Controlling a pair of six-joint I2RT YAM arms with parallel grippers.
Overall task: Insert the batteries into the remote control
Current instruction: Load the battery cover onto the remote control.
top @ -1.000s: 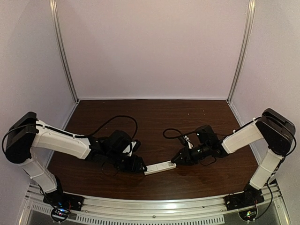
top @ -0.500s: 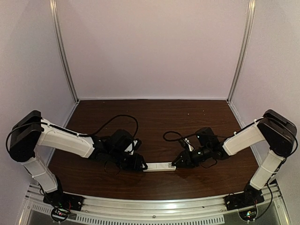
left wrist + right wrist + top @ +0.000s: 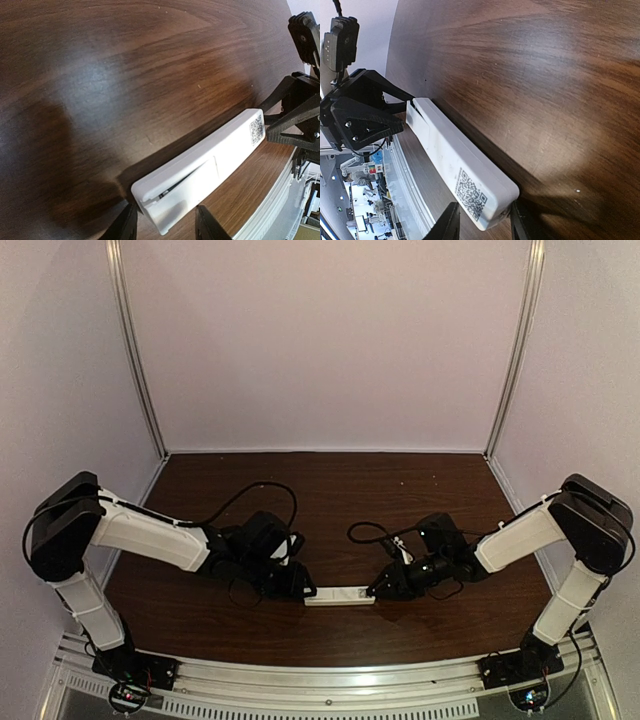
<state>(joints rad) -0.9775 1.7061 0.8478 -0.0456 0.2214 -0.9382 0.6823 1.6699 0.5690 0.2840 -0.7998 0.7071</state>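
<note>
The remote control (image 3: 340, 595) is a slim white bar lying back side up on the dark wooden table, a QR code at its right end. The same remote control (image 3: 200, 170) shows a dark slit along its battery cover near the left end. My left gripper (image 3: 165, 222) is open, its fingers astride that left end, with a gap on one side. My right gripper (image 3: 481, 220) is part open astride the QR-code end of the remote control (image 3: 455, 165). In the top view the left gripper (image 3: 300, 590) and right gripper (image 3: 378, 588) face each other across the bar. The batteries are out of view.
Black cables (image 3: 250, 495) (image 3: 370, 525) loop over the table behind the left wrist and more trail by the right wrist. A metal rail (image 3: 320, 680) runs along the near edge, just in front of the remote. White walls close off the back and sides.
The remote swung from tilted to parallel with the front edge. My left gripper followed its left end and narrowed its jaws. The right gripper stayed part open.
</note>
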